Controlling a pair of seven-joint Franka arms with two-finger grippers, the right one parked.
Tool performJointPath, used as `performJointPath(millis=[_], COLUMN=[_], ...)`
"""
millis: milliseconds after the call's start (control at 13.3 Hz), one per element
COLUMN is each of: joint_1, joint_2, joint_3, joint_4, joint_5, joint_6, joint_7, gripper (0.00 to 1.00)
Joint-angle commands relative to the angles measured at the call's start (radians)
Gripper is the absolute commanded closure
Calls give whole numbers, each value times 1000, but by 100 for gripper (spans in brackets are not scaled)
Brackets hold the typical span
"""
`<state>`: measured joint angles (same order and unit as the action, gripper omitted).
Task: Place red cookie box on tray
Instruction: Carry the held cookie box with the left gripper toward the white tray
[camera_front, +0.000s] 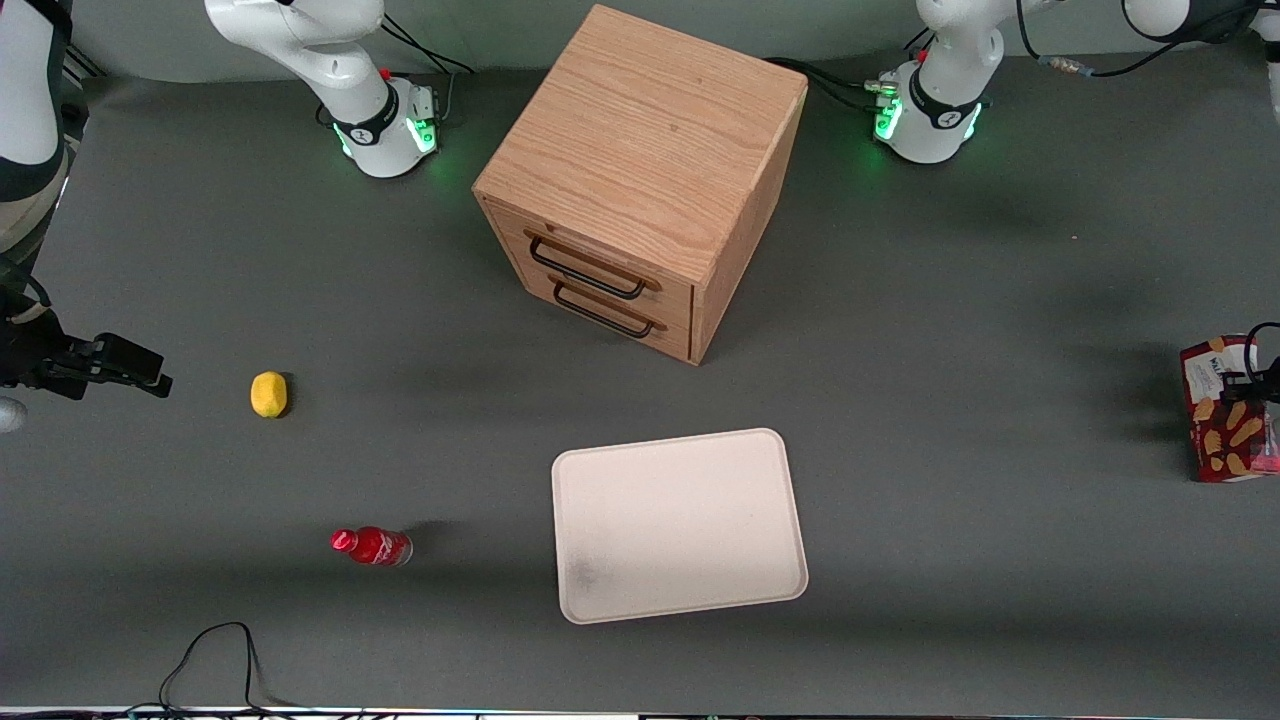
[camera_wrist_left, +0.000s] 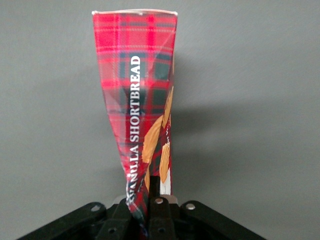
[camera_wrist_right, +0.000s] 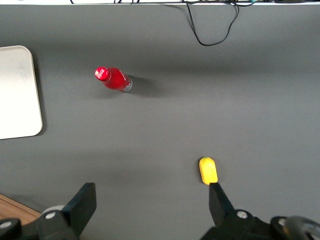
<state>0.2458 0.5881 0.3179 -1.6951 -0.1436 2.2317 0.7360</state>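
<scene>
The red cookie box (camera_front: 1225, 410), a red tartan carton with cookie pictures, is at the working arm's end of the table, far from the tray. My left gripper (camera_front: 1255, 385) is shut on it. In the left wrist view the gripper (camera_wrist_left: 150, 200) pinches the box (camera_wrist_left: 137, 100) at one narrow end, and the carton is squeezed and creased there. The box hangs over bare grey table. The cream-white tray (camera_front: 680, 525) lies flat near the front camera, in front of the drawer cabinet, with nothing on it. It also shows in the right wrist view (camera_wrist_right: 17, 92).
A wooden two-drawer cabinet (camera_front: 640, 180) stands mid-table, farther from the front camera than the tray. A small red bottle (camera_front: 372, 546) and a yellow lemon (camera_front: 268, 393) lie toward the parked arm's end. A black cable (camera_front: 210, 660) loops at the table's front edge.
</scene>
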Motion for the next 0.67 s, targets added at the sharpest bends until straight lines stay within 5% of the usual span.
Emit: performJointPath(millis=[0, 375, 600], joint_1=[-55, -135, -221], joint_2=[-85, -215, -226], joint_3=[6, -138, -247], joint_4=[84, 334, 446], joint_5=[2, 100, 98], joint_6=[-185, -631, -727], joint_7=[-28, -434, -701], gripper=[100, 100, 100])
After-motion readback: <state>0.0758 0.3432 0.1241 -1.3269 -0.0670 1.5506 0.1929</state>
